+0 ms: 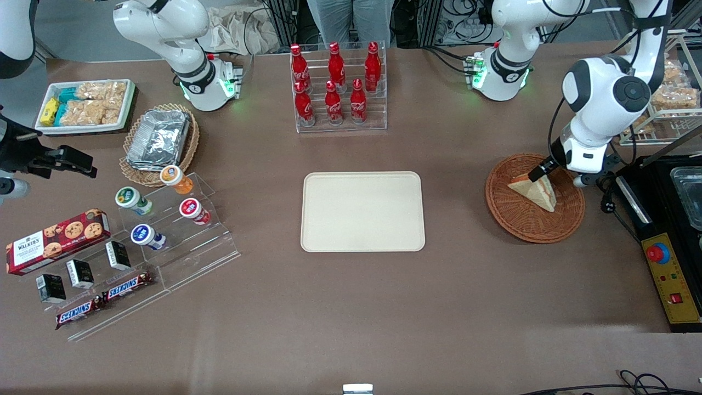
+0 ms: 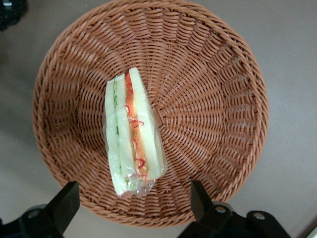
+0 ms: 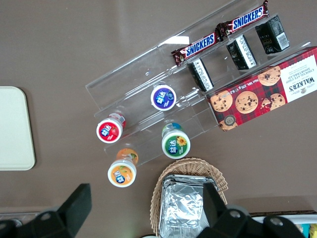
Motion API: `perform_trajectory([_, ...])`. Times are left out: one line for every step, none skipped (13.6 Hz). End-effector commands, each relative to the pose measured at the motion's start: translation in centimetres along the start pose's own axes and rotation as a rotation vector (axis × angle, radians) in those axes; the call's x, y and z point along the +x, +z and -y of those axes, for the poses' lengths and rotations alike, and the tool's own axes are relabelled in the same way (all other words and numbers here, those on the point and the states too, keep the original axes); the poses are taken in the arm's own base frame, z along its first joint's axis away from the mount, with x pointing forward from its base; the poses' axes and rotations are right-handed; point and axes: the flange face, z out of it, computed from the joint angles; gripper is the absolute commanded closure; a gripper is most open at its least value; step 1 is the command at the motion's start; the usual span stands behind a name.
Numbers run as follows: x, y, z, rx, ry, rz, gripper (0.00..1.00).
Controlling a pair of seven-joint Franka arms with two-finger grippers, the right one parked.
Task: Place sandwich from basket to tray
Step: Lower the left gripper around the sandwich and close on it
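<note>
The sandwich [image 1: 535, 189] is a plastic-wrapped white-bread wedge with orange-red and green filling. It lies in the round reddish-brown wicker basket [image 1: 515, 216] toward the working arm's end of the table. My left gripper [image 1: 558, 176] hangs open over the basket's edge farther from the front camera. In the left wrist view the gripper [image 2: 132, 203] has both black fingers [image 2: 64, 203] spread wide. The sandwich [image 2: 132, 134] lies on its side in the basket [image 2: 213, 99], with its wrapped end below the fingertips and touched by neither. The cream tray [image 1: 362, 211] lies bare at mid-table.
A clear rack of red cola bottles [image 1: 337, 88] stands farther from the front camera than the tray. A black box with a red button [image 1: 661, 253] and a wire rack of snacks [image 1: 677, 96] sit close beside the basket. Small round jars, a cookie box, and Snickers bars lie toward the parked arm's end.
</note>
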Motion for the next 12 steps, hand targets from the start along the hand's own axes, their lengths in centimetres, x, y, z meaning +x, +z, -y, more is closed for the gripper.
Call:
perform_trajectory([-0.3,1.9,-0.1,-0.008,-0.026,-0.009,0.00])
perform_trajectory([-0.4,2.4,0.1,-0.006,-0.037,-0.005,0.00])
perform_trajectory([-0.5,2.6,0.1,-0.004,-0.040,-0.002,0.00])
perform_trajectory([-0.9,2.8,0.3,0.000,-0.042,0.003,0.00])
perform_trajectory([-1.0,3.1,0.4,0.003,-0.050,0.008,0.00])
perform_trajectory([-1.1,3.2,0.4,0.005,-0.058,0.010,0.00])
perform_trajectory([-1.1,3.4,0.4,0.006,-0.061,0.013,0.00])
perform_trajectory([-1.1,3.5,0.4,0.007,-0.062,0.015,0.00])
perform_trajectory([-1.0,3.9,0.4,0.007,-0.069,0.016,0.00])
perform_trajectory([-0.9,4.4,0.4,0.006,-0.084,0.017,0.00])
perform_trajectory([-0.9,4.8,0.3,0.003,-0.095,0.014,0.00])
perform_trajectory([-0.8,5.3,0.3,0.003,-0.106,0.015,0.00])
